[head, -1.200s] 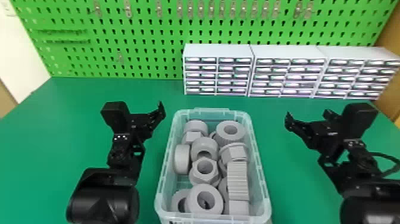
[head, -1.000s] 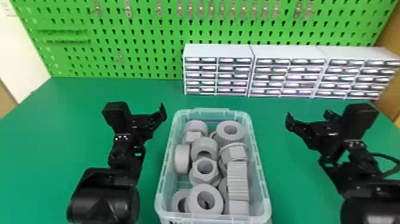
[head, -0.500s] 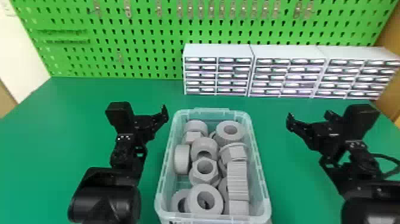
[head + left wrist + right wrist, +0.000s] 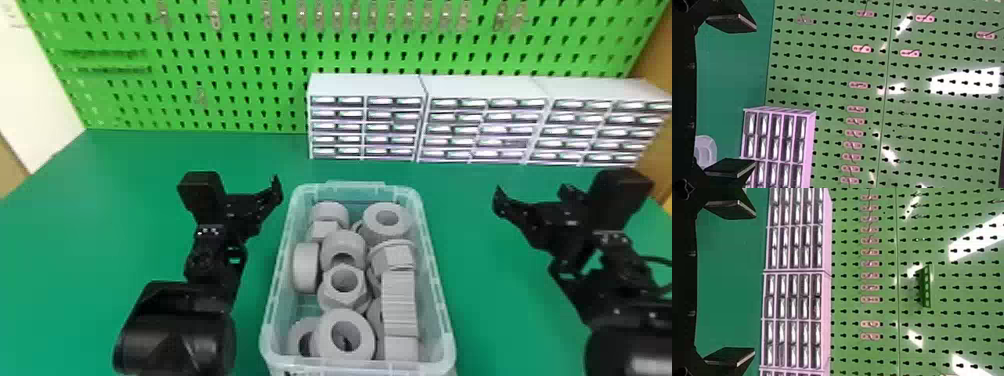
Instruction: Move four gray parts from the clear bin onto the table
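In the head view, the clear bin [image 4: 438, 300] stands on the green worktop [image 4: 140, 160], between the two grippers; the gray parts [image 4: 345, 282] lie heaped inside it, some touching and overlapping; near the far end sit a thick ring [image 4: 387, 220] and a rounded part with a flat-sided body; a hex nut [image 4: 325, 294] lies around the middle, close to a tall ribbed piece [image 4: 399, 300] beside the bin's right wall; another thick ring [image 4: 325, 345] lies at the near end; the left gripper [image 4: 250, 205] is above the worktop to the left of the bin, and the right gripper [image 4: 533, 202] is to its right, both apart from it; three drawer cabinets [image 4: 367, 87] stand at the back, before a green pegboard [image 4: 240, 65].

In the left wrist view, the left gripper [image 4: 750, 96] is released, its two flat fingers [image 4: 730, 167] well apart; the pegboard and a drawer cabinet show beyond.

In the right wrist view, the right gripper [image 4: 750, 284] is likewise released, fingers spread wide; beyond are drawer cabinets and the pegboard, which bears a small green bracket [image 4: 927, 286].
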